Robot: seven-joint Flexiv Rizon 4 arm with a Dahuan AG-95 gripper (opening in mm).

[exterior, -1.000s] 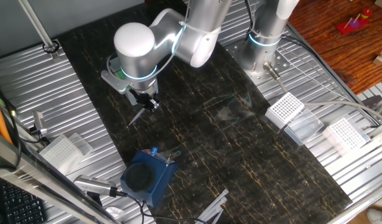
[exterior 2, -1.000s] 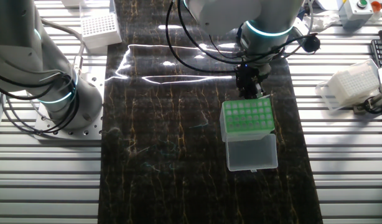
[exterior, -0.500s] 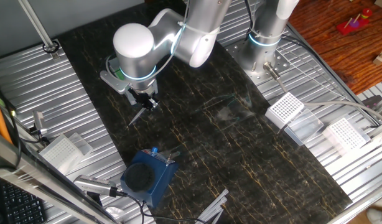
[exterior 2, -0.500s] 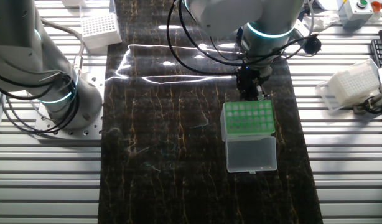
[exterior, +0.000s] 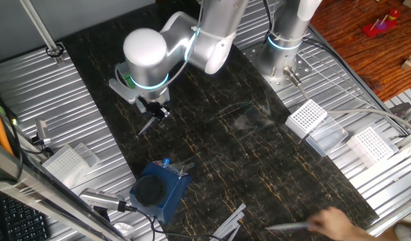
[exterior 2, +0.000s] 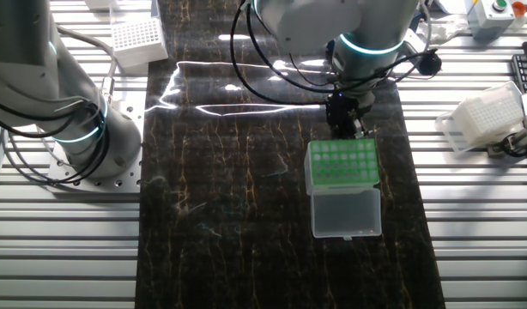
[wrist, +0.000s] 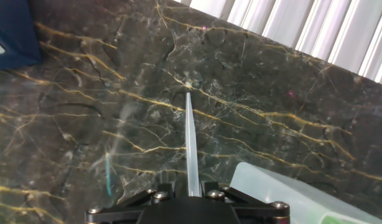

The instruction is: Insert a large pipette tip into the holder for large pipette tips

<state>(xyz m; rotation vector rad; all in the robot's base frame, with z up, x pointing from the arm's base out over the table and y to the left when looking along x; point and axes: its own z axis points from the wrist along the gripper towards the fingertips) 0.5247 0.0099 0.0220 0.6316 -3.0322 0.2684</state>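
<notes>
My gripper (exterior: 156, 111) is shut on the large pipette tip (exterior: 146, 124), a thin translucent cone that slants down to the left, its point just above the dark marble tabletop. In the hand view the tip (wrist: 190, 143) runs straight out from between the jaws of my gripper (wrist: 190, 188). The holder (exterior 2: 341, 163), a pale translucent box with a green grid top, stands just below my gripper (exterior 2: 346, 123) in the other fixed view, its clear lid (exterior 2: 346, 213) folded open. One corner of the holder (wrist: 275, 190) shows at the lower right. The arm hides it in one fixed view.
A dark blue block with a round black top (exterior: 157, 191) stands near the front. White perforated racks (exterior: 307, 117) (exterior: 371, 144) (exterior: 63, 161) lie on the ribbed metal sides. A second arm's base (exterior 2: 62, 116) stands at the left. A blurred hand (exterior: 329, 219) reaches in at the front right.
My gripper and the tip have barely shifted. A blurred hand has come into one fixed view at the bottom right.
</notes>
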